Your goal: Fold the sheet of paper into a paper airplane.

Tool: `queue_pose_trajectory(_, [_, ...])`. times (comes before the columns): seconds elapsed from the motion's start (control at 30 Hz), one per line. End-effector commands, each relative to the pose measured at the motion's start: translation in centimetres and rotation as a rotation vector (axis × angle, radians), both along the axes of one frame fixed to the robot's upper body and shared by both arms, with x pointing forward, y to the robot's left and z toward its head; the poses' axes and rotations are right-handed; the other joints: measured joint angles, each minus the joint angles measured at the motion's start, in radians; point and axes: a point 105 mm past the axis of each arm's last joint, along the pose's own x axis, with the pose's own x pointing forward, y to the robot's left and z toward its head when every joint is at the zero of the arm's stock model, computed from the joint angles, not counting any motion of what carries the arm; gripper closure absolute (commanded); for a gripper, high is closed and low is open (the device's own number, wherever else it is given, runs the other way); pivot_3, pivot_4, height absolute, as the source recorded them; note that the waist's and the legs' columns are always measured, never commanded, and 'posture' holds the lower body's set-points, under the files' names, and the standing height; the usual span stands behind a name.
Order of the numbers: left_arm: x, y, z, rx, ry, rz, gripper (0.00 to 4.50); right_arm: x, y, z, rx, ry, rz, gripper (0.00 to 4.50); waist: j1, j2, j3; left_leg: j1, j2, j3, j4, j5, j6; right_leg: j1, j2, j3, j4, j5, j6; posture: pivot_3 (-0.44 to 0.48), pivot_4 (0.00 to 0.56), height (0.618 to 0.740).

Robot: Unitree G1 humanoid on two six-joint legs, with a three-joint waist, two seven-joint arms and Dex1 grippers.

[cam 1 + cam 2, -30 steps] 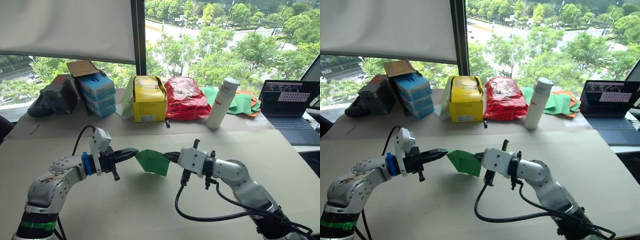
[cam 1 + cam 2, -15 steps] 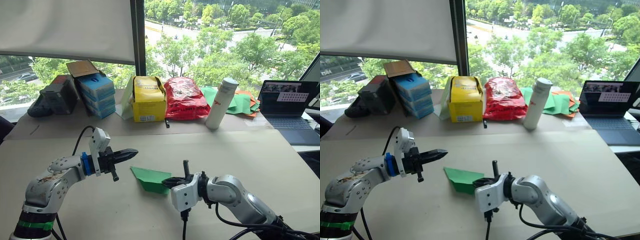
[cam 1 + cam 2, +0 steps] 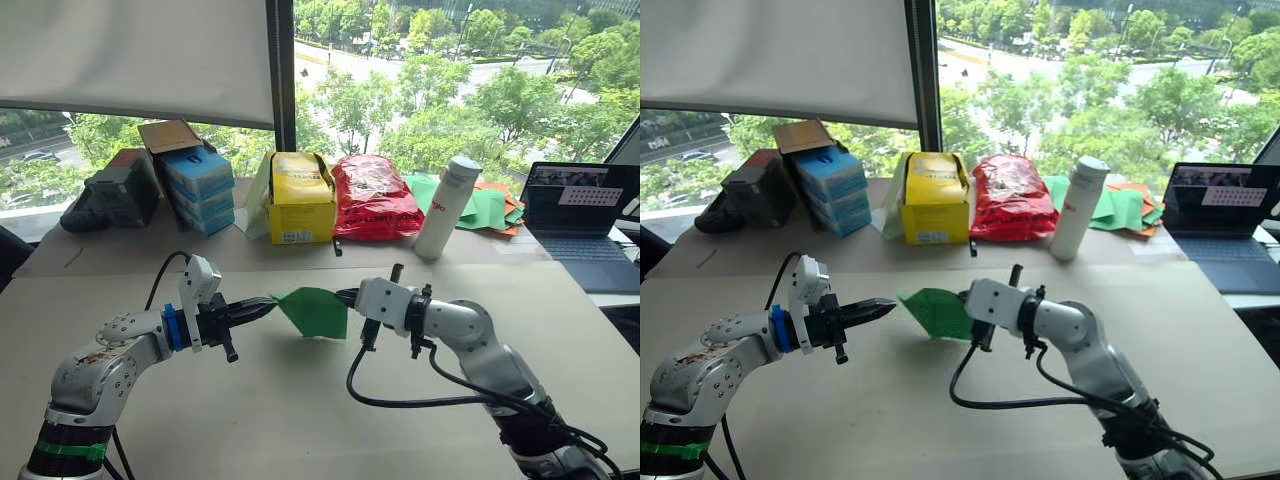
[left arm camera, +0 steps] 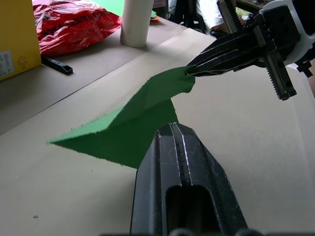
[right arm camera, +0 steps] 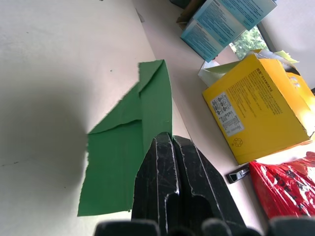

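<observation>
1. The folded green paper [image 3: 314, 311] is held in the air above the table [image 3: 300, 420], between the two grippers, near the middle of the tabletop.
2. The right gripper [image 3: 347, 296] has its fingers pressed together on the paper's right edge; the right wrist view shows the closed fingers [image 5: 172, 182] clamping the sheet, with a fold line running along it.
3. The left gripper [image 3: 265, 307] has its fingers pressed together, tip at the paper's left corner. In the left wrist view the paper passes behind the closed fingers [image 4: 179, 167]; whether they pinch it or only touch it I cannot tell.
4. The paper has one pointed corner and ragged-looking edges [image 4: 123, 132].
5. Containers along the far side of the table: a yellow box [image 3: 298, 198] with its top flaps open, contents not discernible; a stack of blue boxes [image 3: 195, 188], closed, with a brown cardboard piece [image 3: 167, 134] on top; a red bag [image 3: 375, 198], closed and bulging; a white bottle [image 3: 446, 206], upright, capped.
6. A pile of green and orange sheets [image 3: 487, 205] lies behind the bottle, and an open laptop [image 3: 585, 215] stands at the far right.
</observation>
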Motion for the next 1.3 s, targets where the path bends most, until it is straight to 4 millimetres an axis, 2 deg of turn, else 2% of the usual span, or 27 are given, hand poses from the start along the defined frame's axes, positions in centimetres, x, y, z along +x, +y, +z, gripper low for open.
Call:
queue_pose_trajectory(0.03, [-0.4,-0.5,0.9,-0.007,-0.029,-0.027,4.50,-1.8,1.6,1.6,-0.019,-0.164,0.130,4.47,-0.003,0.000,0.000,0.000,0.000,0.000,0.000,0.000,0.000,0.000,0.000,0.000,0.000,0.000,0.000,0.000,0.150,0.740])
queue_pose_trajectory(0.1, [-0.4,-0.5,0.9,-0.007,-0.026,-0.029,4.50,-2.5,2.1,0.8,-0.070,-0.237,0.168,4.47,-0.007,0.000,0.000,0.000,0.000,0.000,0.000,0.000,0.000,0.000,0.000,0.000,0.000,0.000,0.000,0.000,0.150,0.740])
queue_pose_trajectory(0.23, [-0.5,-0.5,0.8,-0.005,-0.019,-0.030,4.50,-3.5,2.0,-2.4,-0.204,-0.329,0.213,4.47,-0.005,0.000,0.000,0.001,0.000,0.000,0.000,0.000,0.000,0.001,0.000,0.000,0.000,0.000,0.000,0.000,0.150,0.740])
queue_pose_trajectory(0.33, [-0.7,-0.5,0.9,-0.003,-0.013,-0.035,4.50,-5.0,1.5,-6.6,-0.353,-0.303,0.285,4.47,-0.004,0.000,0.000,0.001,0.000,0.001,0.001,0.000,0.000,0.001,0.000,0.001,0.000,0.000,0.000,0.000,0.150,0.740])
queue_pose_trajectory(0.5, [-0.7,-0.4,0.8,0.002,-0.009,-0.037,4.50,-5.7,1.4,-8.1,-0.348,-0.219,0.295,4.47,-0.010,0.000,0.000,0.002,0.000,0.001,0.001,0.001,-0.001,0.001,0.001,0.002,0.001,0.000,0.000,0.000,0.150,0.740])
queue_pose_trajectory(0.63, [-0.7,-0.5,0.6,0.008,-0.005,-0.043,4.50,-6.3,1.7,-8.3,-0.312,-0.120,0.297,3.21,-0.011,0.000,0.000,0.003,0.001,0.001,0.001,0.001,-0.001,0.002,0.001,0.002,0.002,0.000,0.000,0.000,0.150,0.740])
queue_pose_trajectory(0.77, [-0.8,-0.5,0.5,0.011,-0.004,-0.046,4.50,-7.3,2.2,-5.6,-0.147,0.037,0.306,1.83,-0.010,0.000,0.000,0.003,0.001,0.001,0.001,0.001,-0.001,0.001,0.001,0.004,0.002,0.000,0.000,0.000,0.150,0.740])
queue_pose_trajectory(0.9, [-0.6,-0.7,0.2,0.016,-0.004,-0.051,4.50,-8.0,2.2,-2.9,0.018,0.252,0.337,1.83,-0.006,0.000,0.000,0.003,0.001,0.001,0.001,0.000,0.000,0.002,0.000,0.005,0.001,0.000,0.000,0.000,0.150,0.740])
queue_pose_trajectory(0.93, [-0.4,-0.8,0.2,0.017,-0.005,-0.053,4.50,-7.2,2.3,-2.4,0.072,0.291,0.292,1.83,-0.005,-0.001,0.000,0.003,0.001,0.000,0.001,-0.001,0.001,0.002,-0.001,0.005,0.002,0.000,0.000,0.000,0.150,0.740])
queue_pose_trajectory(1.0, [-0.2,-1.0,0.0,0.026,-0.012,-0.061,4.50,-5.9,2.2,-2.8,0.087,0.349,0.219,1.83,-0.005,-0.001,0.000,0.003,0.001,0.000,0.001,-0.001,0.002,0.002,-0.001,0.006,0.002,0.000,0.000,0.000,0.150,0.740])
queue_pose_trajectory(1.07, [0.2,-1.3,0.0,0.028,-0.019,-0.070,4.50,-4.8,2.0,-4.1,0.060,0.401,0.133,1.83,-0.003,-0.001,0.000,0.003,0.001,0.000,0.001,-0.001,0.002,0.001,-0.001,0.006,0.002,0.000,-0.001,0.000,0.150,0.740])
queue_pose_trajectory(1.17, [0.8,-1.7,-0.1,0.033,-0.032,-0.082,4.50,-4.5,2.2,-5.1,0.054,0.442,0.102,2.63,0.002,-0.001,0.000,0.002,0.000,0.000,0.001,-0.001,0.002,0.001,-0.001,0.006,0.002,0.000,-0.001,0.000,0.150,0.740])
queue_pose_trajectory(1.23, [1.4,-2.0,-0.3,0.039,-0.038,-0.088,4.50,-4.4,2.6,-5.6,0.088,0.511,0.084,3.37,0.002,-0.001,0.000,0.001,-0.001,0.001,0.001,-0.001,0.002,0.001,-0.001,0.005,0.001,0.000,0.000,0.000,0.150,0.740])
queue_pose_trajectory(1.3, [2.0,-2.4,-0.7,0.055,-0.045,-0.095,4.50,-4.4,2.4,-7.2,0.038,0.557,0.056,4.04,0.003,-0.001,0.000,0.001,-0.001,0.001,0.001,-0.001,0.002,0.001,0.000,0.002,0.001,0.000,0.000,0.000,0.150,0.740])
